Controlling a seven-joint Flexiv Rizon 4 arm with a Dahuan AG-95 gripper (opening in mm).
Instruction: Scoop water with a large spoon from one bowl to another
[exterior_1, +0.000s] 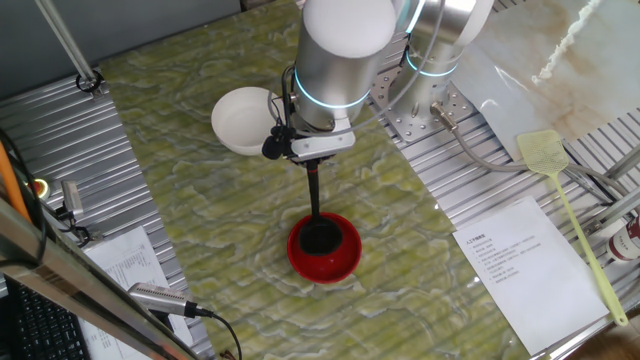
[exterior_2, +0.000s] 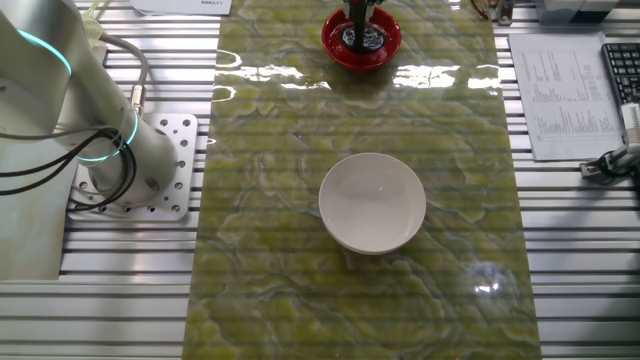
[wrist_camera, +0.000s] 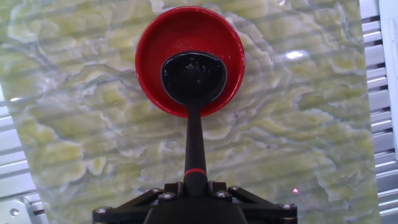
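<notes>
A green-veined marble mat covers the middle of the ribbed metal table. Around it lie a yellow fly swatter and a printed sheet on one side, another paper and a microphone on the other; none of them lies between the bowls. The white bowl stands alone on the mat, well apart from the red bowl.

The arm hangs over the mat between the two bowls, its base bolted just beside the mat. The gripper points down and is closed on the upper end of the black ladle, whose handle runs straight down to the red bowl. The round scoop sits inside the red bowl, and a faint sheen of water shows in the scoop.
</notes>
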